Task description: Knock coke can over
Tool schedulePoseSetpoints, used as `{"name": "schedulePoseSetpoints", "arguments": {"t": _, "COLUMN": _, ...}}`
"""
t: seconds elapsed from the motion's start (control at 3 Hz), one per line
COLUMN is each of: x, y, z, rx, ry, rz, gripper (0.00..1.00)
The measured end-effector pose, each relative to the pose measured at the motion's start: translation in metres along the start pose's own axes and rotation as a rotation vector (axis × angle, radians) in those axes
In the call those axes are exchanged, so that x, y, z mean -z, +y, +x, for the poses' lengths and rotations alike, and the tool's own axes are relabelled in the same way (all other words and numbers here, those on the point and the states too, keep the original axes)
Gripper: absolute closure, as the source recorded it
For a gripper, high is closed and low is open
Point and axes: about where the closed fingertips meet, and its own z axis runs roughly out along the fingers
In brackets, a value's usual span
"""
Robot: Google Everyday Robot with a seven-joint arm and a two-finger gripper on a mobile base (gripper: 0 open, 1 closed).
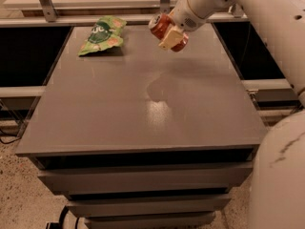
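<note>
Tool [169, 33]: at the end of the smooth white arm [267, 13], over the far right part of the worktop. It is clamped on the coke can, with one cream finger [171, 38] lying across the can's side.
Coke can [158, 23]: a small red cylinder, tilted steeply. It is held off the surface, with its shadow on the grey top below.
Worktop [119, 113]: a flat grey slab, matte with a soft glare patch near the middle. Layered grey shelves sit under it.
Snack bag [101, 34]: crinkled green foil lying flat at the far left, well apart from the can.
Floor [14, 190]: speckled, stone-like.
</note>
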Motion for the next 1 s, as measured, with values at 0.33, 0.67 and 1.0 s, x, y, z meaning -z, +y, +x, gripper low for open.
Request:
{"name": "schedulePoseSetpoints", "arguments": {"t": 0.33, "x": 0.010, "y": 0.019, "z": 0.003, "rx": 0.115, "ry": 0.116, "rz": -0.002, "gripper": 1.00}}
{"name": "schedulePoseSetpoints", "arguments": {"t": 0.67, "x": 0.014, "y": 0.044, "z": 0.016, "rx": 0.195, "ry": 0.236, "rz": -0.020, "gripper": 1.00}}
{"name": "schedulePoseSetpoints", "arguments": {"t": 1.0, "x": 0.017, "y": 0.062, "z": 0.034, "rx": 0.227, "ry": 0.319, "rz": -0.051, "gripper": 1.00}}
